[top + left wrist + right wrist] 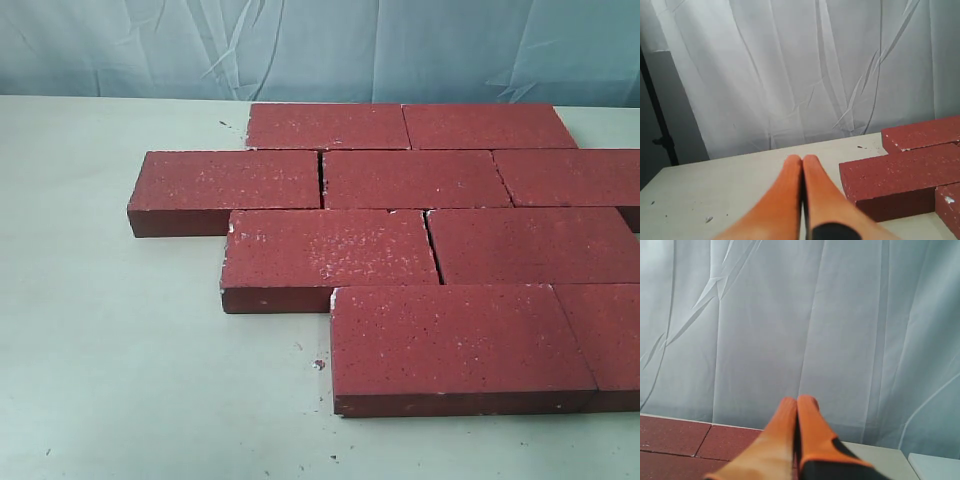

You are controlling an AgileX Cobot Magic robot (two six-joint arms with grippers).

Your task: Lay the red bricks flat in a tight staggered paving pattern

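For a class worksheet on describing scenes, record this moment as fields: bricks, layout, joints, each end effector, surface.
bricks: nine red bricks, all lying flat
layout: four staggered rows; from back, two, three, two, two
joints: mostly tight; thin dark gaps in the middle rows
left end effector: shut, empty
right end effector: shut, empty
surface: pale table

A: What sort of place?
B: Looks like a robot lab test bay. Pale tabletop, wrinkled white sheet hung as backdrop along its 12 o'clock edge.
A: Anything else backing that?
B: The red bricks lie on the tabletop itself, toward 3 o'clock. Dark stand post beside the sheet in left wrist view.
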